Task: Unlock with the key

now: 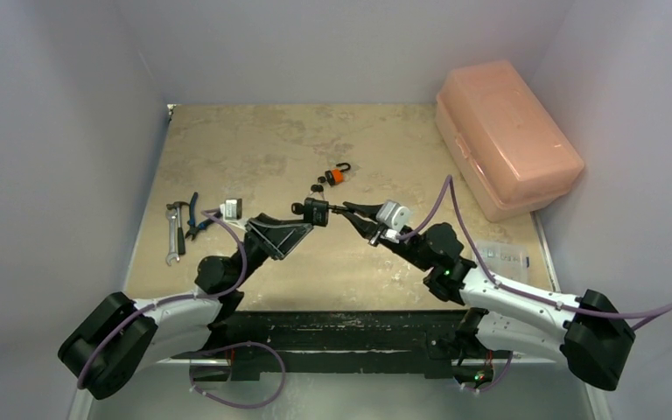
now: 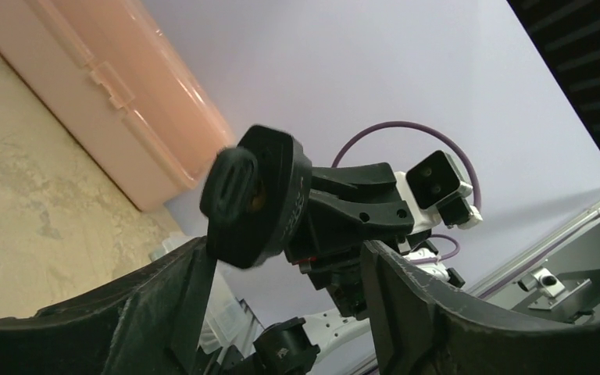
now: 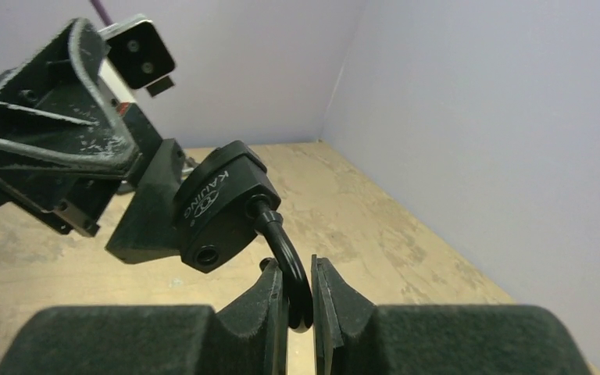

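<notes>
A black padlock (image 1: pixel 316 211) hangs in the air between the two arms. My right gripper (image 3: pixel 300 301) is shut on its black shackle (image 3: pixel 285 250). One shackle hole in the body (image 3: pixel 205 255) shows empty. The key's black head (image 2: pixel 230 187) sticks out of the padlock's underside (image 2: pixel 281 203). My left gripper (image 2: pixel 285 250) stands open just under the key end, fingers (image 2: pixel 406 312) spread wide to either side; the padlock's lower edge lies against or just above the left finger. From above, the left gripper (image 1: pixel 302 225) meets the padlock from the left and the right gripper (image 1: pixel 350 210) from the right.
An orange padlock (image 1: pixel 337 175) with small keys (image 1: pixel 318 185) lies on the table behind. A pink plastic box (image 1: pixel 507 140) fills the back right. A wrench (image 1: pixel 172 232) and pliers (image 1: pixel 194 214) lie at the left, a small clear case (image 1: pixel 503 254) at the right.
</notes>
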{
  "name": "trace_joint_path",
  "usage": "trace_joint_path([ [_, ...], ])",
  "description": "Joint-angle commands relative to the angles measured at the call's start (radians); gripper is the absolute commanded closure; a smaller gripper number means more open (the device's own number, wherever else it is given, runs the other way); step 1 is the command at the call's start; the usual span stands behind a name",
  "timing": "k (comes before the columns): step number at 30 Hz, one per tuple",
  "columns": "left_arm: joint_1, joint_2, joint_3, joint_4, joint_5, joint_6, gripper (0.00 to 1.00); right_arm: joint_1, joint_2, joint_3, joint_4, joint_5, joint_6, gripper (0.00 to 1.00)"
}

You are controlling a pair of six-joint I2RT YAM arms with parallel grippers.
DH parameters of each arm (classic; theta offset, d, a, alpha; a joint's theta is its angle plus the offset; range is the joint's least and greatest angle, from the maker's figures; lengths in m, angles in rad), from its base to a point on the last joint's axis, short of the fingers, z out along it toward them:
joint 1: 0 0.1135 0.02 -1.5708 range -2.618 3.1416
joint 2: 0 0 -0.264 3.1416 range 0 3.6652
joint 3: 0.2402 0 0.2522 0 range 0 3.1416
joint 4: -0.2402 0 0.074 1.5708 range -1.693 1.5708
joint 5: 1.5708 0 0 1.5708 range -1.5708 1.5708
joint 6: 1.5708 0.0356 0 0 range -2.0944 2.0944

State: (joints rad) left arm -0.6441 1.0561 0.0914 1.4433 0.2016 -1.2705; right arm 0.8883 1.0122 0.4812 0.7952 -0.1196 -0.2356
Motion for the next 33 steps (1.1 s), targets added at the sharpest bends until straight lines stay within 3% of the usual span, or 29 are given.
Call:
trace_joint_path([
  [1, -0.007, -0.031, -0.049, 0.335, -0.051, -0.042, 0.26, 0.035, -0.019, 0.006, 0.092, 0.158, -0.080, 1.00],
  [9, -0.006, -0.155, -0.090, 0.283, -0.118, -0.008, 0.14, 0.086, 0.047, -0.003, 0.078, 0.233, -0.103, 1.00],
  [10, -0.007, -0.187, -0.085, 0.237, -0.114, 0.008, 0.09, 0.088, 0.050, -0.001, 0.068, 0.234, -0.095, 1.00],
  [14, -0.007, -0.361, -0.018, -0.104, -0.094, 0.152, 0.02, 0.100, 0.072, 0.023, 0.009, 0.273, -0.061, 1.00],
  [16, -0.008, -0.477, 0.038, -0.381, -0.126, 0.274, 0.01, 0.107, 0.094, 0.039, -0.030, 0.274, -0.022, 1.00],
  [19, -0.007, -0.617, 0.191, -0.883, -0.283, 0.472, 0.02, 0.133, 0.148, 0.065, -0.069, 0.275, 0.035, 1.00],
  [21, -0.007, -0.662, 0.270, -1.081, -0.350, 0.602, 0.01, 0.152, 0.193, 0.078, -0.067, 0.281, 0.080, 1.00],
  [27, -0.008, -0.719, 0.429, -1.401, -0.402, 0.817, 0.01, 0.184, 0.366, 0.145, -0.005, 0.282, 0.184, 1.00],
  [33, -0.007, -0.710, 0.433, -1.532, -0.516, 0.935, 0.01, 0.187, 0.505, 0.191, 0.095, 0.310, 0.218, 1.00],
])
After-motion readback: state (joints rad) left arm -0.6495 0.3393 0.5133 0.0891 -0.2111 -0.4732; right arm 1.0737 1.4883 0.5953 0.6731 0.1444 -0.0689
